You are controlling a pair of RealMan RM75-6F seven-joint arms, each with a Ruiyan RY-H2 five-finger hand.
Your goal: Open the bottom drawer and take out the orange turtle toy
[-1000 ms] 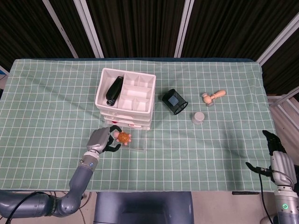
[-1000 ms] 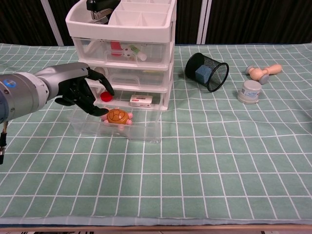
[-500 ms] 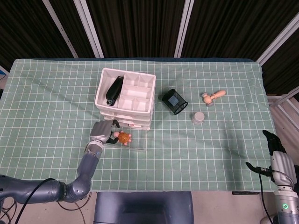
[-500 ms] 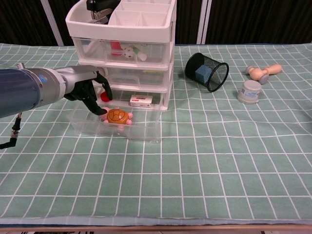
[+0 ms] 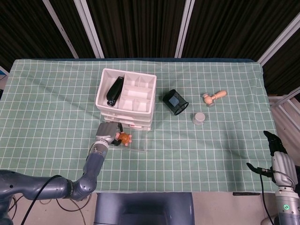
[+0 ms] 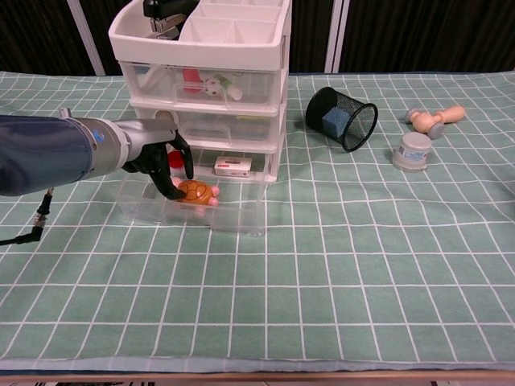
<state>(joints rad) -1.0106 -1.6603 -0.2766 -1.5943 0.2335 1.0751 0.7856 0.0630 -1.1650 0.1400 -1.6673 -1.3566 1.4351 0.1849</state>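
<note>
Reaching w/ left hand fingers onto orange turtle toy in open drawer.

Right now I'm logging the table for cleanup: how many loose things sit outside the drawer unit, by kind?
Black mesh cup: 1
Wooden hammer toy: 1
Small round jar: 1
Blue block: 1
Total: 4

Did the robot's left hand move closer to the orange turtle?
Yes. The left hand has slid rightward along the drawer unit, and its fingers now reach the orange turtle toy in the open bottom drawer.
</note>
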